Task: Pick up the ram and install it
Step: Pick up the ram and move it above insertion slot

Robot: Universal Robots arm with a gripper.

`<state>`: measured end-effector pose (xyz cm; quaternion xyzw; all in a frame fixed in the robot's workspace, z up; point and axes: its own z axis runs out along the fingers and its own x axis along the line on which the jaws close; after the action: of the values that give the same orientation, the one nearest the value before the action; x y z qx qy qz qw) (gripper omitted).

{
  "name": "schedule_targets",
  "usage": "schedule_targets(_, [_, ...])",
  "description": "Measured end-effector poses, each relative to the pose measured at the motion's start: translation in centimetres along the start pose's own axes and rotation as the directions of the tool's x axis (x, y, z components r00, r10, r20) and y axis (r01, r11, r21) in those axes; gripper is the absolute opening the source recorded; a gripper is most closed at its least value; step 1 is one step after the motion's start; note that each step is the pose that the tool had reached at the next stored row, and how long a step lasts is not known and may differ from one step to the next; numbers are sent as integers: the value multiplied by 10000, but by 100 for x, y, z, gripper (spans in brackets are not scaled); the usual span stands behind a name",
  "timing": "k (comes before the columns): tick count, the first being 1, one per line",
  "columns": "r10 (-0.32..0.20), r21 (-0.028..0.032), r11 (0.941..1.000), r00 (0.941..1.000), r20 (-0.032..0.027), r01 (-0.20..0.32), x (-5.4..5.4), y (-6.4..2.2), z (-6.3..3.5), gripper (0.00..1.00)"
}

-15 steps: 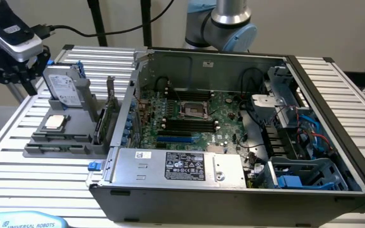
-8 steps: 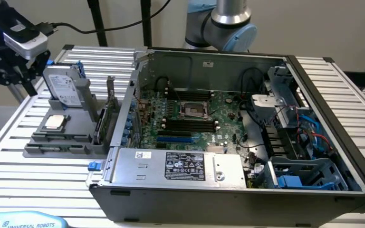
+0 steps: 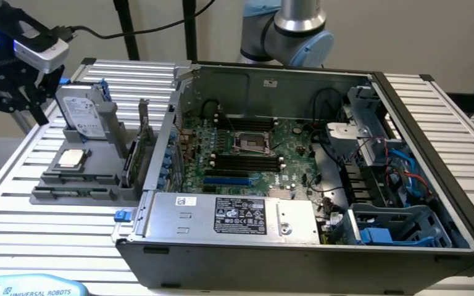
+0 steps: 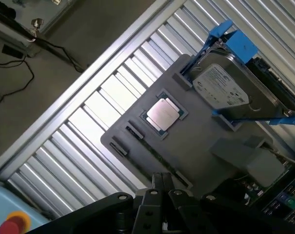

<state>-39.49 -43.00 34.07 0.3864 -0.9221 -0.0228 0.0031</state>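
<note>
Green ram, apparently just beyond closed fingers

An open computer case lies on its side on the slatted worktop. Its motherboard faces up, with a bare processor socket and long black slots just beside it. A labelled power supply sits along the near wall. At the exterior view's left, beside the case, a grey holder carries an upright hard drive, a flat processor chip and an upright expansion card. The pincer hangs above the holder's far left corner.
</note>
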Motion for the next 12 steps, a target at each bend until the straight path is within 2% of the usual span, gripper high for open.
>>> schedule_targets(3, [-544, -7, 9985, 9985, -23, 544, 0, 0, 4, 11])
schedule_targets(6, [-1091, -16, 9940, 9940, -49, 1091, 0, 0, 7, 11])
schedule_targets(9, [-1631, -25, 9866, 9866, -71, 1631, 0, -1, 11, 11])
schedule_targets(12, [-2167, -37, 9762, 9762, -94, 2167, 0, -1, 16, 11])
